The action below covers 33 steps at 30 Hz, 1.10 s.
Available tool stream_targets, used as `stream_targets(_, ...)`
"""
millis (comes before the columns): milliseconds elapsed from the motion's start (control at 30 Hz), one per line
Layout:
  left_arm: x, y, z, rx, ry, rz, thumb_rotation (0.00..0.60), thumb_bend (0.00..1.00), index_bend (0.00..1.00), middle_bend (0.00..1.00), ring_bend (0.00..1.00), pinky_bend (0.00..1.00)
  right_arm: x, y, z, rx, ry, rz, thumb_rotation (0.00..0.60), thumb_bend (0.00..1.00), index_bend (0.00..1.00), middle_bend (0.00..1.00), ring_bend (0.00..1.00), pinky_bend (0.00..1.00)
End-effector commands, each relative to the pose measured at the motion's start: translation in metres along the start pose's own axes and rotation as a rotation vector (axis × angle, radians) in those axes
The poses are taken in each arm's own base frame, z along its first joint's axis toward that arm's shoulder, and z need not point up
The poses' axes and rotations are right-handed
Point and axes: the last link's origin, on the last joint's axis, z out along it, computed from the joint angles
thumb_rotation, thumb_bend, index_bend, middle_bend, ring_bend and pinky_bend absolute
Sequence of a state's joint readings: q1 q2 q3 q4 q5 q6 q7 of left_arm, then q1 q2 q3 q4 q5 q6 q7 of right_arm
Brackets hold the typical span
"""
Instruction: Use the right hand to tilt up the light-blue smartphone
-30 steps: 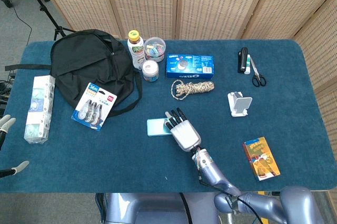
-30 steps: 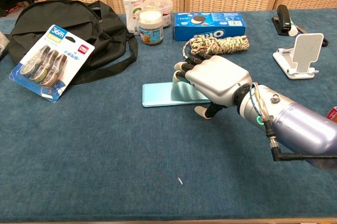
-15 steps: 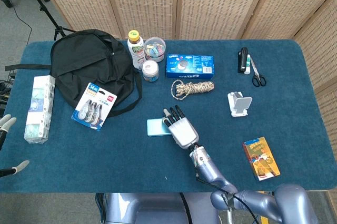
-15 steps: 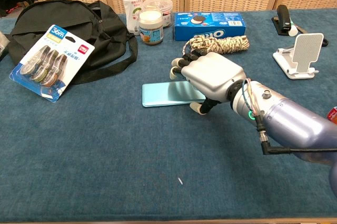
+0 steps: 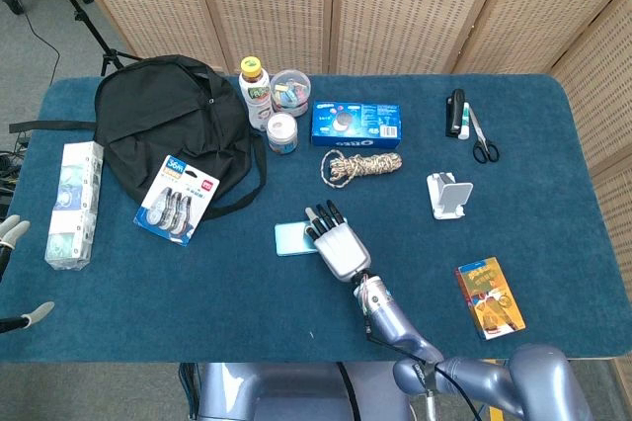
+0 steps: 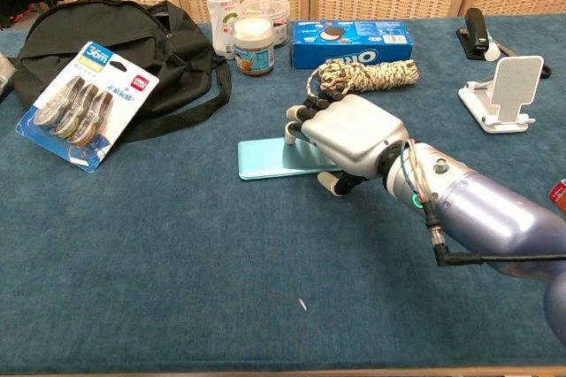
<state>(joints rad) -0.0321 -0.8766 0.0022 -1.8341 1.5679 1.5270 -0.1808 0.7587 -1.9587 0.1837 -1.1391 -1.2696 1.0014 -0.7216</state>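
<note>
The light-blue smartphone (image 6: 268, 159) (image 5: 288, 238) lies flat on the blue table, near the middle. My right hand (image 6: 351, 134) (image 5: 339, 245) lies palm-down over its right half. Its fingers (image 6: 295, 120) curl down at the phone's far edge, and the thumb (image 6: 329, 182) sits by the near edge. The covered part of the phone is hidden. My left hand (image 5: 12, 232) shows only at the far left edge of the head view, off the table, with its fingers apart and nothing in it.
A coil of rope (image 6: 367, 75) and an Oreo box (image 6: 351, 42) lie just beyond the right hand. A black backpack (image 5: 173, 129) and a tape pack (image 6: 78, 102) are to the left. A white phone stand (image 6: 506, 92) and a small orange box (image 5: 491, 297) are to the right.
My right hand has slid a little to the left and farther along the phone, covering more of it. The phone has stayed flat in place.
</note>
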Motion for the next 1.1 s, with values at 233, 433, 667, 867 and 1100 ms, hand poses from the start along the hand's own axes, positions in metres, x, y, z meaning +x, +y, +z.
stream_targets(233,0.001,-0.001,0.000,0.001,0.001,-0.002,0.600,0.00,0.00,0.00,0.00,0.00,0.000,0.003,0.005,-0.009,0.031,0.005,0.600,0.62,0.37,0.08,0.00,0.00)
stream_targets(433,0.000,0.000,0.000,0.002,-0.002,0.002,0.600,0.00,0.00,0.00,0.00,0.00,0.005,0.004,0.007,-0.010,0.058,0.016,0.600,0.77,0.44,0.10,0.00,0.00)
stream_targets(667,0.000,-0.001,0.000,0.004,-0.003,0.002,0.600,0.00,0.00,0.00,0.00,0.00,0.014,0.009,0.016,-0.041,0.057,0.081,0.600,0.82,0.45,0.10,0.00,0.00)
stream_targets(867,0.001,-0.002,0.002,0.014,0.002,-0.001,0.600,0.00,0.00,0.00,0.00,0.00,0.025,0.017,0.040,-0.086,0.047,0.066,0.600,0.81,0.45,0.10,0.00,0.00)
stream_targets(1100,0.002,-0.004,0.004,0.027,0.006,-0.007,0.600,0.00,0.00,0.00,0.00,0.00,0.032,0.031,0.063,-0.167,0.030,0.026,0.600,0.53,0.42,0.09,0.00,0.00)
